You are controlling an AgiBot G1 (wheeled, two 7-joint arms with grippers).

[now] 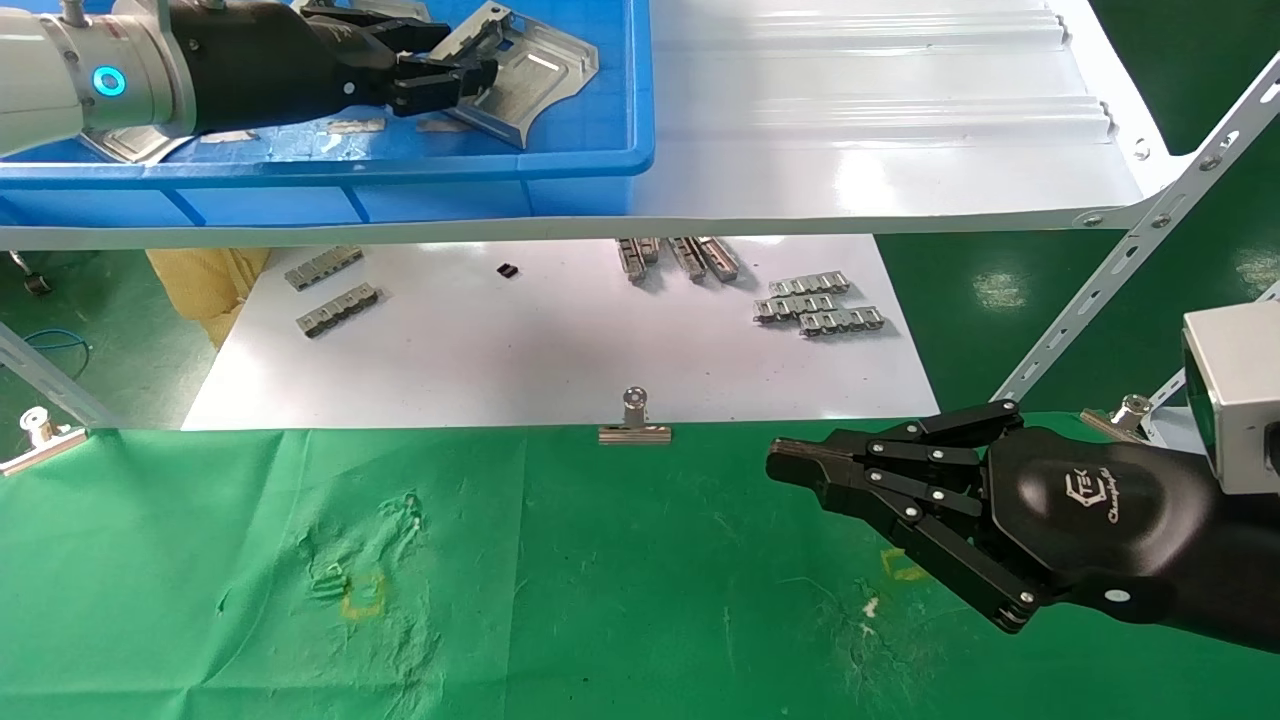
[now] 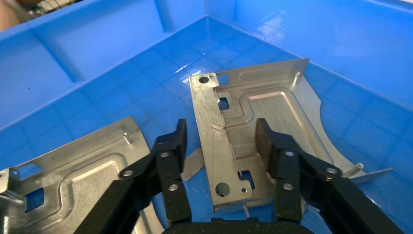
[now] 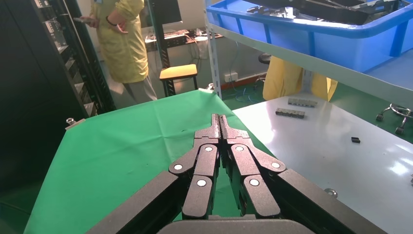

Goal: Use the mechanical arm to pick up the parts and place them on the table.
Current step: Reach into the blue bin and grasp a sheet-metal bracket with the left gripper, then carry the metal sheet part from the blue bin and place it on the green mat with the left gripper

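Your left gripper [image 2: 221, 146] reaches into the blue bin [image 1: 600, 150] on the shelf, fingers apart, straddling the upright flange of a silvery part [image 2: 253, 131]; close squarely on that flange and lift straight up so it clears the neighbouring part [image 2: 73, 180]. Your right gripper [image 1: 800, 465] hovers over the green table [image 1: 560, 600], fingers pressed together, holding nothing

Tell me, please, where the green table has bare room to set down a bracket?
The green table is bare from its left edge to the shut right gripper, below the binder clip. The white sheet is crowded with segmented strips. The left gripper stands open around a bracket in the blue bin.
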